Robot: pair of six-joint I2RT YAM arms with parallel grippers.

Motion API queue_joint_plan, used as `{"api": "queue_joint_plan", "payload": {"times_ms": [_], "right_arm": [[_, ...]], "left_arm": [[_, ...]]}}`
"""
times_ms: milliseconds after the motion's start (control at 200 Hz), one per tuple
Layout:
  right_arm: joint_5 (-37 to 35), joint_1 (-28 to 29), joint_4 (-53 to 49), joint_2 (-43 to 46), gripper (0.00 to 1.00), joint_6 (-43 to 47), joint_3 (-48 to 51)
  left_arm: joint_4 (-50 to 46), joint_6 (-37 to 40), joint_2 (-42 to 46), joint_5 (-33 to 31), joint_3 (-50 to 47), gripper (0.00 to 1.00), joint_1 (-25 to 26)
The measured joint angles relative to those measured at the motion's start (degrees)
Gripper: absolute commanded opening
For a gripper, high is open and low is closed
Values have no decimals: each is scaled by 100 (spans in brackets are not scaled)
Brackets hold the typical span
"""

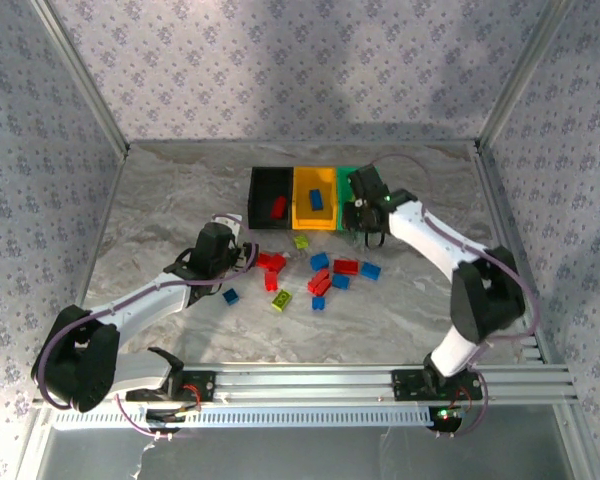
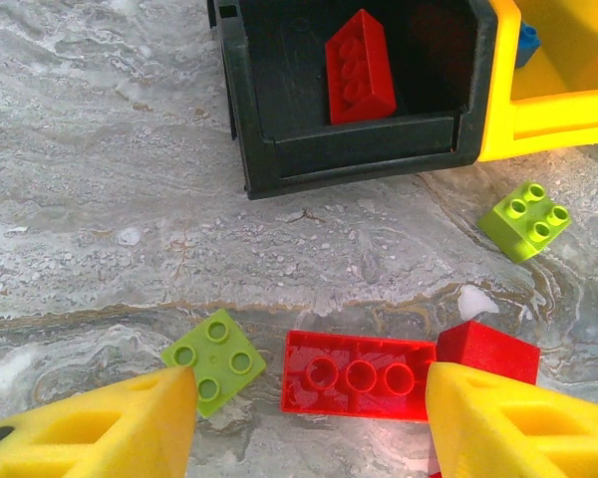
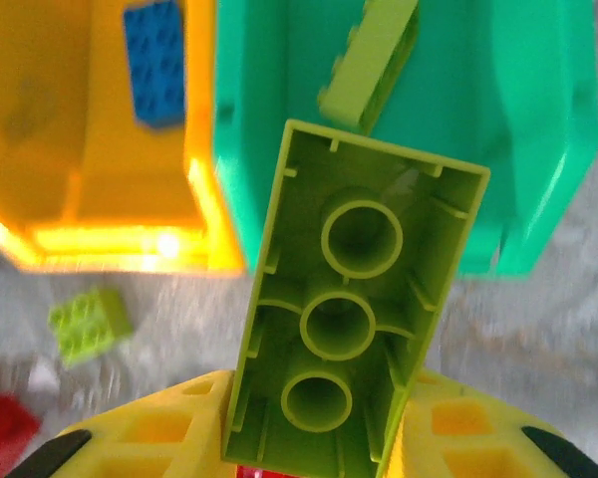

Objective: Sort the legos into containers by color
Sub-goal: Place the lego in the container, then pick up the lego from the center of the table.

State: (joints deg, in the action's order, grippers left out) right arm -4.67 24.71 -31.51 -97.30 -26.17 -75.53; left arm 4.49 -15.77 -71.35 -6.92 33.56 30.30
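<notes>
Overhead first: three bins in a row at the far side of the desk [image 1: 160,200], black bin [image 1: 254,200] on the left, orange-yellow bin [image 1: 315,223] in the middle, green bin [image 1: 345,178] on the right. There's a scatter of loose bricks [image 1: 325,275] in red, blue and lime just in front of them, between my two arms. From up here the right claw [image 1: 364,230] sits at the green bin's near edge, but its load is too small to read. The right wrist camera settles it: that claw is clamped on a long lime-green brick [image 3: 359,299], tilted, its hollow underside with three tubes facing the lens and the green bin just beyond. I can't tell whether it is over the bin or just short of it. The same close view gives me contents: a second lime brick [image 3: 369,60] lying in the green bin, and a blue brick [image 3: 154,60] in the orange-yellow bin. Overhead shows one red brick [image 1: 278,207] in the black bin, and the left wrist camera shows it close up, hollow underside toward the lens. Down there the left claw [image 2: 309,403] stands with its jaws apart and is holding nothing. An upturned red brick [image 2: 359,373] lies on the desk between its fingers. A small lime brick [image 2: 214,358] is just beside the left finger, and a red block [image 2: 488,349] is against the right one.
</notes>
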Motion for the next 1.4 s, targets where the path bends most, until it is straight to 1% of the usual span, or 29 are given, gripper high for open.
{"api": "queue_joint_plan", "payload": {"times_ms": [50,110,175,265,405,490,630,750,840,974,1119,1254,1404], "right_arm": [[57,-212,20,-348,39,120,-297],[107,-428,9,-713,52,240,-597],[109,-562,-63,-1008,59,393,-855],[98,-549,-138,-1156,60,549,-988],[98,-284,-195,-1069,60,634,-935],[79,-114,-149,-754,60,634,-599],[-2,101,-52,146,61,627,315],[-76,149,68,894,61,588,1161],[-271,175,96,1207,61,581,1631],[-597,264,103,1331,61,592,2011],[-787,310,271,1375,61,640,2284],[-883,310,527,1408,61,737,2472],[-909,341,881,1443,61,826,2658]], "left_arm": [[-2,0,4,-2,0,62,0],[-2,-2,17,-4,0,62,0],[-2,-2,72,-20,-7,62,0],[2,-2,177,-48,-35,62,0],[-2,-4,278,-155,-52,62,0],[-2,-22,278,-173,-52,62,-2],[-7,-44,223,-164,-52,62,-7],[-153,-109,-20,-120,37,62,-31],[-402,-310,-203,-11,192,61,-33],[-785,-981,-210,142,382,63,-68],[-1086,-1989,-210,431,544,63,-74],[-1456,-3287,-236,560,678,63,-24],[-2247,-4763,-461,273,1189,64,271]]}}
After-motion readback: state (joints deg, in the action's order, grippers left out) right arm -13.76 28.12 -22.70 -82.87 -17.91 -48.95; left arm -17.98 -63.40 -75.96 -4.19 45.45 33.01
